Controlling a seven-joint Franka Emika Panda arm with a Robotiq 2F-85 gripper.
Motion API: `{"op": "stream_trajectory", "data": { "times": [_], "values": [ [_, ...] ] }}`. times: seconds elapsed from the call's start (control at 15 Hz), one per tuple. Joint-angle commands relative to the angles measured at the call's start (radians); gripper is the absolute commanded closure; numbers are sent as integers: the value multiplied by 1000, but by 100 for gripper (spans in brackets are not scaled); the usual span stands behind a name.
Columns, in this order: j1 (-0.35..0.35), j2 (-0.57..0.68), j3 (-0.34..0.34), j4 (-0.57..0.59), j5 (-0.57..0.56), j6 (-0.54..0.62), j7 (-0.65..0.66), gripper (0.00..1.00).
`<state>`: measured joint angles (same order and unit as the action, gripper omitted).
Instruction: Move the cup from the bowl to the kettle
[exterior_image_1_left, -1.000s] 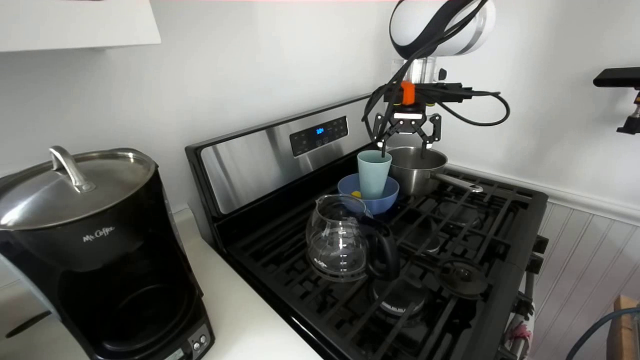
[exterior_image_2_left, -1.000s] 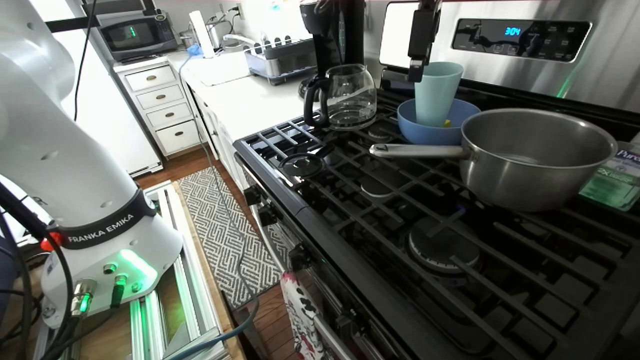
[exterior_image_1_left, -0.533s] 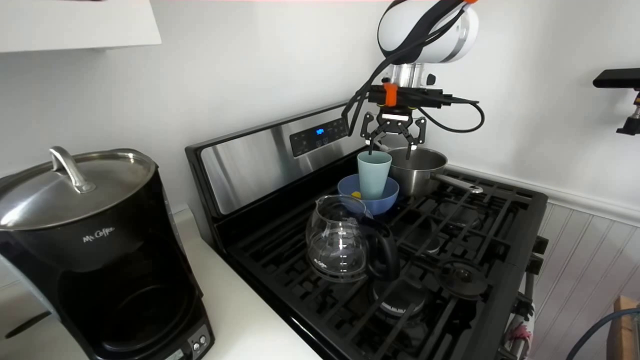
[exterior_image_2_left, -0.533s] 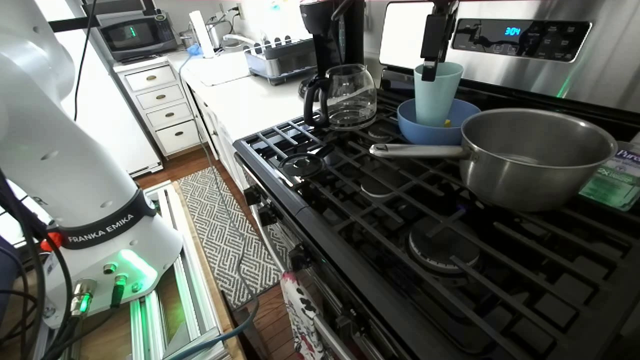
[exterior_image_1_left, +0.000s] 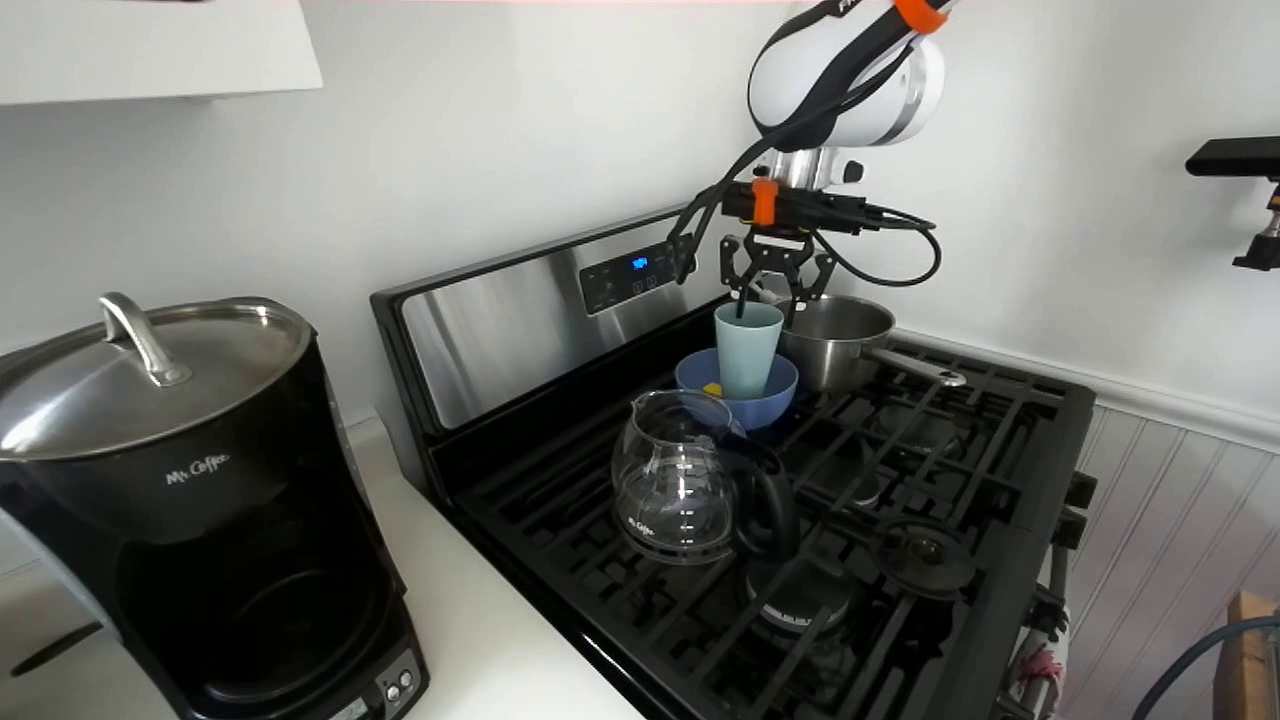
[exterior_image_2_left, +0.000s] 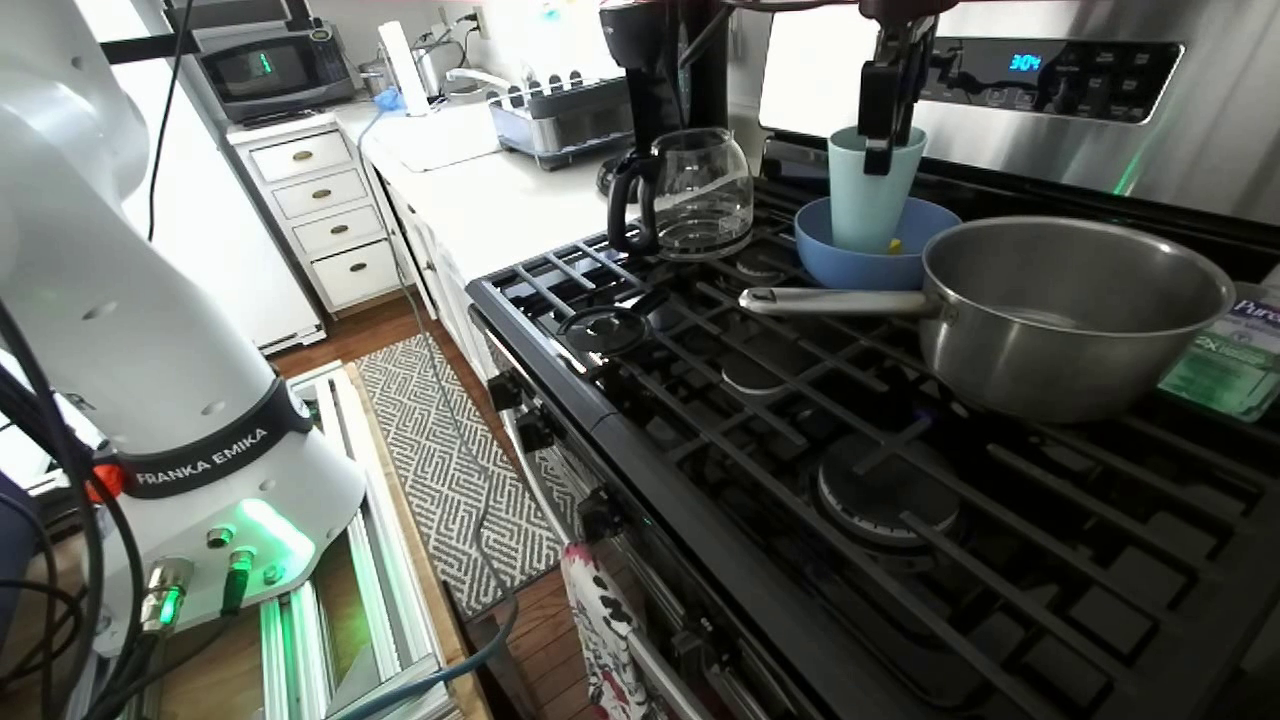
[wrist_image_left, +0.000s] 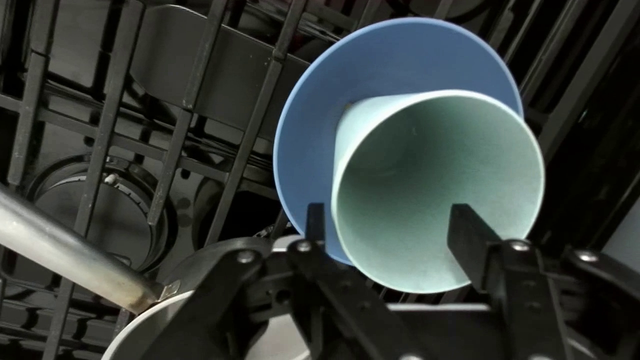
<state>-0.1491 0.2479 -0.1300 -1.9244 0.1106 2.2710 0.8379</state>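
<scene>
A tall pale-blue plastic tumbler (exterior_image_1_left: 746, 355), slightly wider at the rim, is stood mouth up inside a small shallow blue bowl (exterior_image_2_left: 845, 270); whether it is slightly tilted cannot be told. In the wrist view, the bowl's edge is partly hidden behind the tumbler's rim. In an exterior view, a gap is shown between the bowl and a clear round-bodied glass kettle (exterior_image_2_left: 705, 195), which is set upright nearby, fitted with a black handle and marked with white lettering.
</scene>
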Motion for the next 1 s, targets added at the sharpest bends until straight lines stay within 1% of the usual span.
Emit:
{"op": "stream_trajectory", "data": {
  "times": [0.0, 0.33, 0.4, 0.6, 0.8, 0.93],
  "values": [
    [23, 18, -15, 5, 20, 30, 28, 64],
    [32, 4, -14, -9, 13, 25, 30, 98],
    [34, -4, -14, -16, 8, 20, 26, 100],
    [34, -32, -17, -40, -1, 3, 7, 100],
    [32, -80, -27, -66, -25, -53, -5, 99],
    [37, -159, -38, -121, -56, -77, 16, 99]
  ]
}}
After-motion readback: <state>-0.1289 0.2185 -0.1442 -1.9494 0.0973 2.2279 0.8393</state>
